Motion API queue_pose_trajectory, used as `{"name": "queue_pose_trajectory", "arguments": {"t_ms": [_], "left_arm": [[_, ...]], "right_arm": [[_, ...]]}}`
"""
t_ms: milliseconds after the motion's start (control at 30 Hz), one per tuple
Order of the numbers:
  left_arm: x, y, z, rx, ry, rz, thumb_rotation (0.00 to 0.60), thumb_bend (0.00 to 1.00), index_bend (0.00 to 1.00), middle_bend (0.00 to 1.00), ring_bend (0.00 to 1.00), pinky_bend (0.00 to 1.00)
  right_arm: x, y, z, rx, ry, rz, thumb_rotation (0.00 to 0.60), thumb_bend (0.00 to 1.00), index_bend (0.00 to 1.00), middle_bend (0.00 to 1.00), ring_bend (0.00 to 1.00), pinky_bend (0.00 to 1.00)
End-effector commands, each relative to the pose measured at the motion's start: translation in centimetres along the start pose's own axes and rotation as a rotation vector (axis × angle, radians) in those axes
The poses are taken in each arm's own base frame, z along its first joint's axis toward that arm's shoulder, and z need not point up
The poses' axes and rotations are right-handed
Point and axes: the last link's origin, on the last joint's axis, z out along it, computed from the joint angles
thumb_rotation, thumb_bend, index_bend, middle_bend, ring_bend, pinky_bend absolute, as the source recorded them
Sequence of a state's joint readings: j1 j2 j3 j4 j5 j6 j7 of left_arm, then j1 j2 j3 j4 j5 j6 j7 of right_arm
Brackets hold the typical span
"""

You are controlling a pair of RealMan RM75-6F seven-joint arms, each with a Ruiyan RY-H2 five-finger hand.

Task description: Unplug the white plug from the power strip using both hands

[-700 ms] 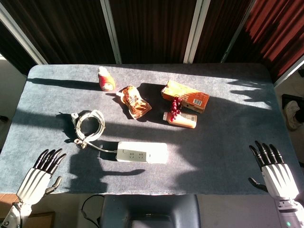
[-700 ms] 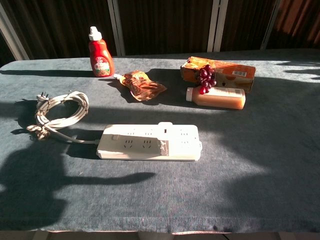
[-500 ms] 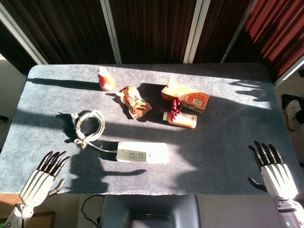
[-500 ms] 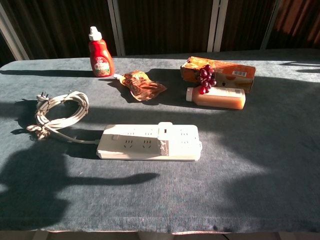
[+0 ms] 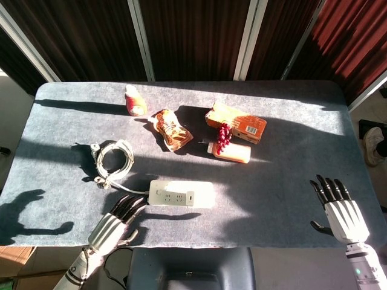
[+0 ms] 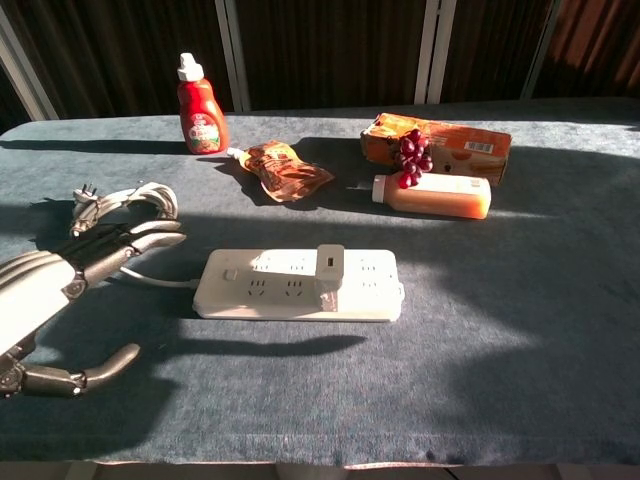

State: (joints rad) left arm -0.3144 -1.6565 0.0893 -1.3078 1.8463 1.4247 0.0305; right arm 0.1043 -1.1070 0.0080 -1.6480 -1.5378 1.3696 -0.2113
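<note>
You see hard, low sunlight banding the table [image 5: 290, 181], long dark shadows, white glare on the power strip [image 6: 300, 285]; focus sharp.

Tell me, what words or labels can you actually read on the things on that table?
None can be read.
Ketchup bottle: label print too blurred.
Orange box: white label, too small.
Snack pouch: print illegible.
Juice bottle: no legible text.
Power strip: no visible marking.

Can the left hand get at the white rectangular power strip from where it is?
Probably yes: the left hand hovers open beside the white rectangular power strip's left end, with only its white cord lying between them.
</note>
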Motion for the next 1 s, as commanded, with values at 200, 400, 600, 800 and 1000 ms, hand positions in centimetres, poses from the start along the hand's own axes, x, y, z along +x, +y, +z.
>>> {"name": "queue_pose_trajectory", "arguments": {"t_ms": [200,400,600,800,1000], "left_arm": [[-4.4,4.8,7.2,-0.087,-0.051,0.136,0.600,0.40,0.00,0.00,0.00,0.00],[-5.7,6.2,10.3,-0.042,-0.056,0.128,0.600,0.40,0.00,0.00,0.00,0.00],[-6.7,6.9,12.2,-0.035,-0.041,0.162,0.600,0.37,0.00,0.00,0.00,0.00],[-7.5,6.9,13.6,-0.006,-0.025,0.208,0.600,0.37,0.00,0.00,0.00,0.00],[-7.6,7.2,14.3,0.007,-0.001,0.232,0.600,0.37,0.00,0.00,0.00,0.00]], "right_arm": [[0.1,-0.6,0.6,0.022,0.006,0.009,0.600,0.26,0.00,0.00,0.00,0.00],[0.0,-0.7,0.7,0.023,0.000,0.011,0.600,0.26,0.00,0.00,0.00,0.00],[-0.1,-0.7,0.4,0.029,-0.023,0.025,0.600,0.26,0.00,0.00,0.00,0.00],[0.0,-0.7,0.2,0.043,-0.035,0.032,0.600,0.26,0.00,0.00,0.00,0.00],[-0.1,-0.6,0.2,0.042,-0.042,0.034,0.600,0.26,0.00,0.00,0.00,0.00]]}}
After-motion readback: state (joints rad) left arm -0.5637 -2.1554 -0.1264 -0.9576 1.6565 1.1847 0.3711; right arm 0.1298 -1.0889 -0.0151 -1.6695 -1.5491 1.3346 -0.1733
